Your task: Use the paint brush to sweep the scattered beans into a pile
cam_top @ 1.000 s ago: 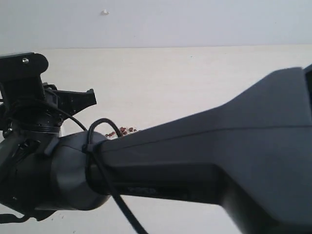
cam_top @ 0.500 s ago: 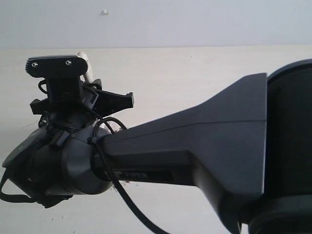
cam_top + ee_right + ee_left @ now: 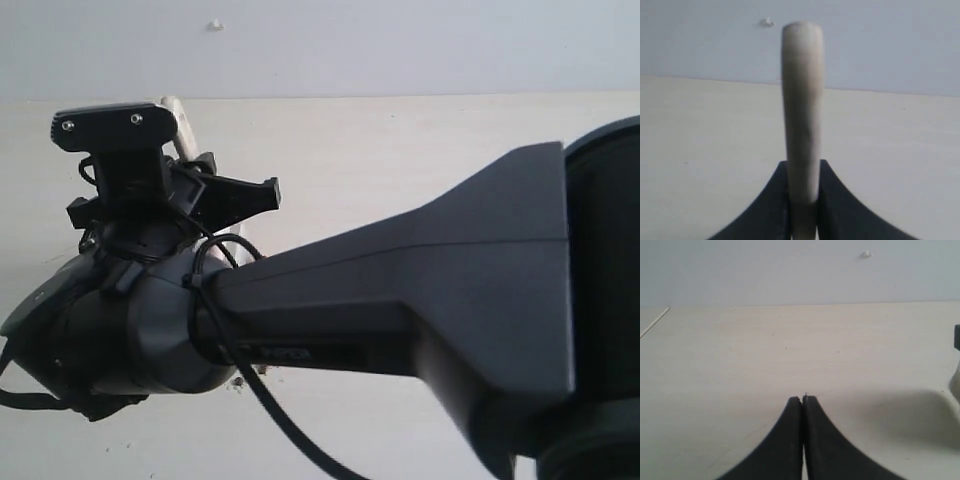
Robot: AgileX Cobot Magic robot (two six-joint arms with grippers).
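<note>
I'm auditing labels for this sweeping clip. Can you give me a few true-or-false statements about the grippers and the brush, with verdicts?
1. The right gripper clamps the paint brush by its handle. True.
2. The left gripper is open. False: its jaws are pressed together, holding nothing.
3. The right arm covers much of the table in the exterior view. True.
4. The bristles show in the right wrist view. False: only the pale handle shows.

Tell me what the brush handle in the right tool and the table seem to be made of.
The paint brush handle in the right tool looks like pale bare wood: matte, with faint darker streaks, though blur hides any grain. The table seems a light matte board with fine flecks; laminate or real wood cannot be told.
</note>
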